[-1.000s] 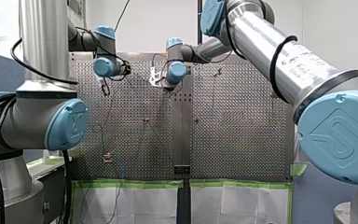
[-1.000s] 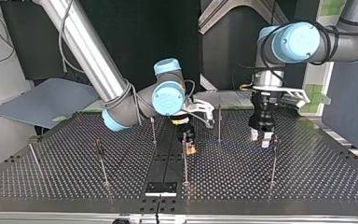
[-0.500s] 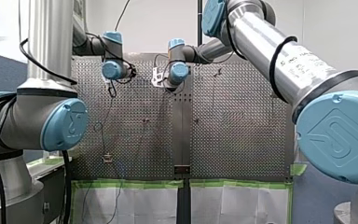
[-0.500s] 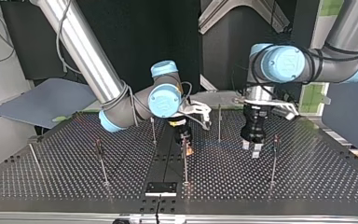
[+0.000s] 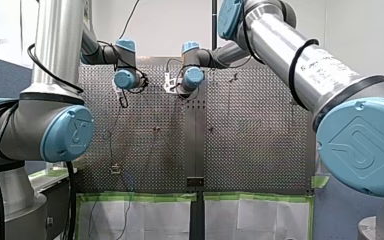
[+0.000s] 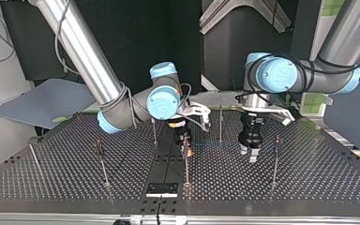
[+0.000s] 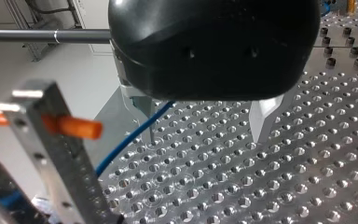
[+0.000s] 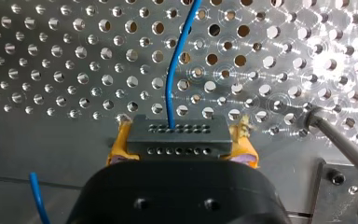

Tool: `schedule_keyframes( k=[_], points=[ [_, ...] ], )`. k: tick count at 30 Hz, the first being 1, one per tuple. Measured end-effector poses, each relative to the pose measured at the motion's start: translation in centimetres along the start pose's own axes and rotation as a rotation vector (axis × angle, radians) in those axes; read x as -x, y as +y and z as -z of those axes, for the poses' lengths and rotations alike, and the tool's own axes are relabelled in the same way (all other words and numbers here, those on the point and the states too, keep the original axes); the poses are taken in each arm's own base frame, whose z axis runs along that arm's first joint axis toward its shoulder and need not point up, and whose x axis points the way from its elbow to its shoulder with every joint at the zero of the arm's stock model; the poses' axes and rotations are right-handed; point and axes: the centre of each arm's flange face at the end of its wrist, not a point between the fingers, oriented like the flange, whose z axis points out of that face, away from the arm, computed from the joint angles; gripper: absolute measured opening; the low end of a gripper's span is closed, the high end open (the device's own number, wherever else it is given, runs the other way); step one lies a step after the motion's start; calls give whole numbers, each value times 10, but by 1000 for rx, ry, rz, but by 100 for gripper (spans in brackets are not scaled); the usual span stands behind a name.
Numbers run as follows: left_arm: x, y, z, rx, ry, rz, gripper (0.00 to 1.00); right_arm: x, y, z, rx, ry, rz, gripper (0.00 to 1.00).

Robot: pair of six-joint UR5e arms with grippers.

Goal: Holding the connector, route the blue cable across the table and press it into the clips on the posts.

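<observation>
At the top view's left, thin posts (image 6: 101, 161) stand well apart on the perforated desk (image 6: 51, 183), one near the edge leaning. Next over, my right arm slants down from the upper left, and the right claw (image 6: 186, 146) hangs low over the dark strip (image 6: 168, 161) at the desk's middle, just beside a centre post. The right wrist view shows this claw pressed onto the black connector (image 8: 176, 134), a block with rows of small holes, pinched between its yellow pads (image 8: 117, 147). The blue cable (image 8: 170, 79) leaves the connector's face and curves away over the holes of the desk. In the top view it shows as a faint line above the desk, running from the right claw towards the view's right. There the left claw (image 6: 248, 154) points straight down, close above the desk, between a post behind it and another just to its right. In the left wrist view its metal fingers (image 7: 262, 119) are spread apart with nothing gripped between them. The cable passes close by one finger, and I cannot tell whether it touches it.
</observation>
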Motion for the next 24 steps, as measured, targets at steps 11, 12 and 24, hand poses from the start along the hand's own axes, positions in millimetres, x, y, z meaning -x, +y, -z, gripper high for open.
schedule_keyframes(
  k=[11, 12, 24],
  points=[
    [1, 3, 1, 55, -11, -6, 0, 0, 2, -1, 0, -1, 1, 0],
    [1, 3, 1, 57, -12, -5, 0, 0, 2, -1, 0, -2, 1, 0],
    [-2, 2, 5, 80, -1, -12, 0, 2, 0, 0, -2, -6, 0, 0]
  ],
)
